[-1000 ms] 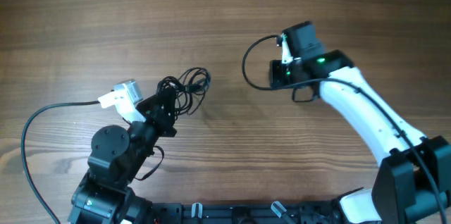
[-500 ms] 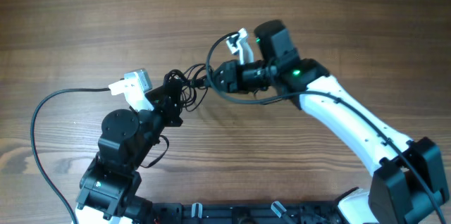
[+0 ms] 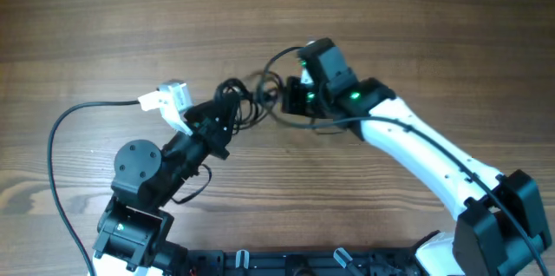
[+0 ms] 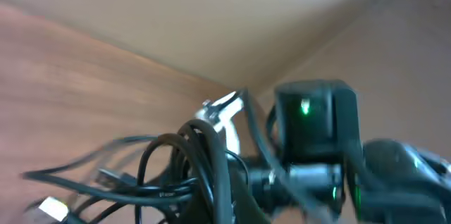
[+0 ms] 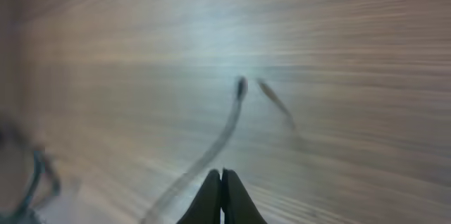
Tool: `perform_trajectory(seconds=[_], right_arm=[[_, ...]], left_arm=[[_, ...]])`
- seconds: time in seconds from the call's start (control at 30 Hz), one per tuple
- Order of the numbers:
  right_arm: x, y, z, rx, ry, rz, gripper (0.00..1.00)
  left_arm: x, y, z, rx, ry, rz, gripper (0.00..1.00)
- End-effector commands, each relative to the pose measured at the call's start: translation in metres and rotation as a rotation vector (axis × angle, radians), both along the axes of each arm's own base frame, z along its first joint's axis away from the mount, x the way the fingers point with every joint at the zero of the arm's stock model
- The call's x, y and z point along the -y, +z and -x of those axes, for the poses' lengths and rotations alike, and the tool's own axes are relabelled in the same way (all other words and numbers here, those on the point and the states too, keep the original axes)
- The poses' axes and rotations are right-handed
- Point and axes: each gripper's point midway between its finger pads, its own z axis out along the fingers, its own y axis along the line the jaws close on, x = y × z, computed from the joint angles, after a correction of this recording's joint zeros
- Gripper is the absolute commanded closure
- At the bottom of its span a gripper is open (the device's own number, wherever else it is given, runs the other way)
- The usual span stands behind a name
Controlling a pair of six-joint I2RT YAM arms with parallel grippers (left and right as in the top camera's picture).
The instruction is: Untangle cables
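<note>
Untangling looks barely begun: the cables (image 3: pixel 238 102) hang in one bunched knot above the table (image 3: pixel 416 16), the left gripper (image 3: pixel 225 114) jaws clamped on them, the right gripper (image 5: pixel 222 178) jaws pressed together beside a loose strand, possibly pinching it.

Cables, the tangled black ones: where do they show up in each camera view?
Overhead: cables just left of centre.
Left wrist: cables lower left, close up.
Right wrist: one blurred strand, centre.
Shared landmark: the wooden table.
</note>
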Motion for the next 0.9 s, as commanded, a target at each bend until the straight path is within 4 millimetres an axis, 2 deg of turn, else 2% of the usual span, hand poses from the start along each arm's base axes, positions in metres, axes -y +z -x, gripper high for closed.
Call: perform_trajectory(seconds=[0.0, 0.03, 0.13, 0.2, 0.23, 0.27, 0.37, 0.43, 0.57, 0.6, 0.63, 0.67, 0.77, 0.87], right_arm=[[0.036, 0.005, -0.017, 0.025, 0.072, -0.021, 0.96], [0.034, 0.015, -0.014, 0.042, 0.160, -0.084, 0.88], [0.023, 0.063, 0.006, 0.080, 0.380, -0.392, 0.62], [0.011, 0.079, 0.017, 0.076, 0.451, -0.495, 0.50], [0.003, 0.081, 0.024, 0.073, 0.481, -0.509, 0.44], [-0.003, 0.082, 0.028, 0.071, 0.500, -0.508, 0.42], [-0.024, 0.082, 0.046, 0.039, 0.550, -0.514, 0.42], [-0.029, 0.079, 0.050, -0.004, 0.521, -0.507, 0.42], [-0.034, 0.063, 0.045, -0.069, 0.392, -0.419, 0.59], [-0.035, 0.060, 0.044, -0.075, 0.371, -0.404, 0.59], [-0.035, 0.058, 0.043, -0.084, 0.346, -0.388, 0.67], [-0.036, 0.055, 0.042, -0.093, 0.319, -0.373, 0.69], [-0.037, 0.045, 0.037, -0.149, 0.185, -0.330, 0.71], [-0.043, 0.044, 0.037, -0.194, 0.091, -0.333, 0.76]], left_arm=[[-0.002, -0.007, 0.005, -0.057, -0.014, -0.006, 0.96], [-0.007, -0.015, 0.003, -0.088, 0.015, -0.020, 0.96], [-0.011, -0.024, 0.002, -0.109, 0.037, -0.054, 0.96], [-0.010, -0.024, 0.002, -0.106, 0.034, -0.058, 0.96], [-0.010, -0.023, 0.002, -0.103, 0.034, -0.057, 0.96], [-0.010, -0.024, 0.001, -0.104, 0.034, -0.057, 0.96], [-0.009, -0.028, -0.001, -0.120, 0.034, -0.062, 0.96], [-0.008, -0.032, -0.003, -0.134, 0.034, -0.067, 0.96], [-0.007, -0.038, -0.008, -0.152, 0.033, -0.073, 0.96], [-0.006, -0.038, -0.009, -0.152, 0.034, -0.073, 0.96], [-0.006, -0.037, -0.010, -0.148, 0.034, -0.071, 0.96], [-0.006, -0.036, -0.010, -0.143, 0.034, -0.067, 0.96], [-0.003, -0.023, -0.011, -0.111, 0.023, -0.021, 0.96], [-0.002, -0.017, -0.013, -0.156, 0.040, 0.081, 0.96]])
